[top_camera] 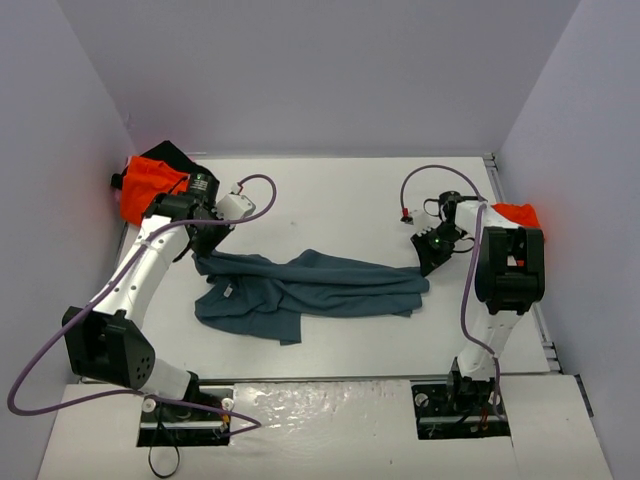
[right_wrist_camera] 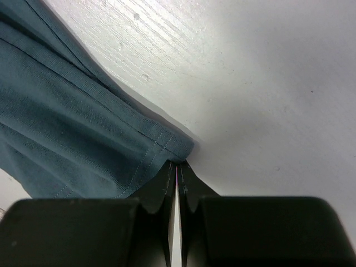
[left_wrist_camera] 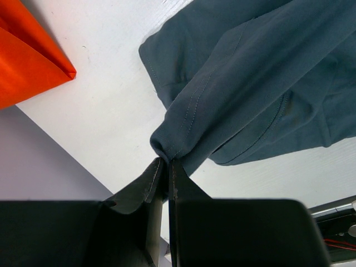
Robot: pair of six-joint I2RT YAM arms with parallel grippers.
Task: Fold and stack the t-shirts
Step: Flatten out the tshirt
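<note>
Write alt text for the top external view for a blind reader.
A blue shirt lies stretched across a white table, its left end pinched by the left fingers and its right end by the right fingers. An orange shirt and a black one sit in the far left corner; another orange shirt lies at the right edge.

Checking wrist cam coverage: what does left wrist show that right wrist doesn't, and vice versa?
Left wrist only: an orange shirt at the upper left, the wall past the table edge, and the left gripper shut on a bunched fold of the blue shirt. Right wrist only: the right gripper shut on a stitched hem corner. Both: the blue shirt lying on the white table.
</note>
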